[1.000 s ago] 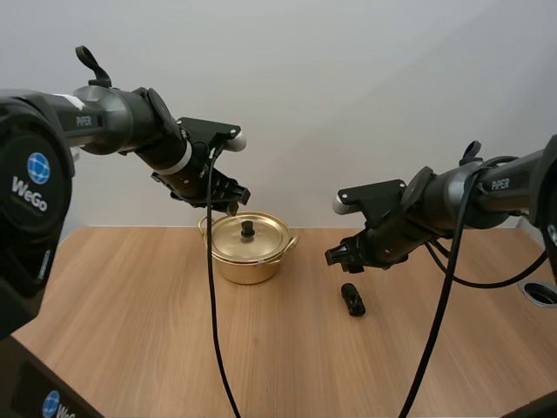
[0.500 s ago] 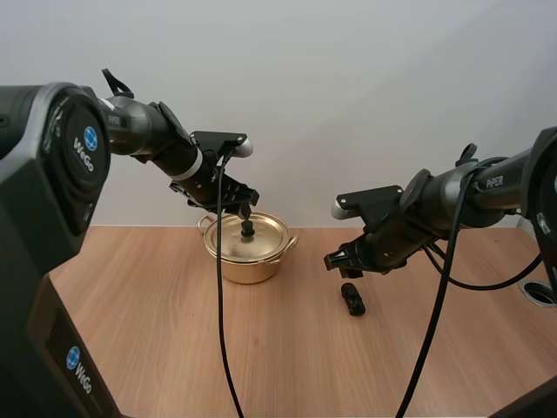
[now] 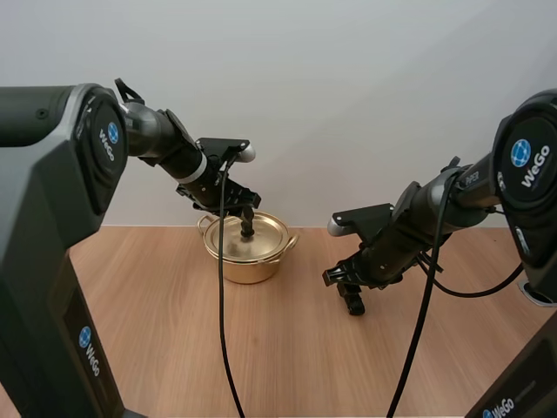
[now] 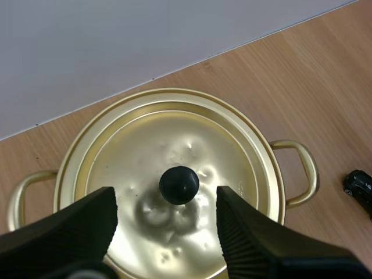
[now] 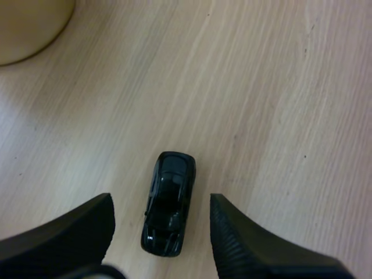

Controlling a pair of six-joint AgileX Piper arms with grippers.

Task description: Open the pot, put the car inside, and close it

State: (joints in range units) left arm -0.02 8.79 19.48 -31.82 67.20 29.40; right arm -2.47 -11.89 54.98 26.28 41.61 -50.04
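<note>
Now the left gripper (image 4: 165,200) hangs over the lid (image 4: 174,145) of the gold pot (image 3: 248,261), jaws apart either side of its black knob (image 4: 179,185). Right of the pot, the right gripper (image 5: 161,203) hovers low over the black toy car (image 5: 168,203) lying on the wooden table (image 3: 174,331), jaws apart.

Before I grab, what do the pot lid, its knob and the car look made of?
The pot lid: likely thin gold-toned metal, shiny, with small dents. The knob: smooth black, probably plastic. The car: glossy black with highlights; painted metal or plastic, cannot tell.
</note>
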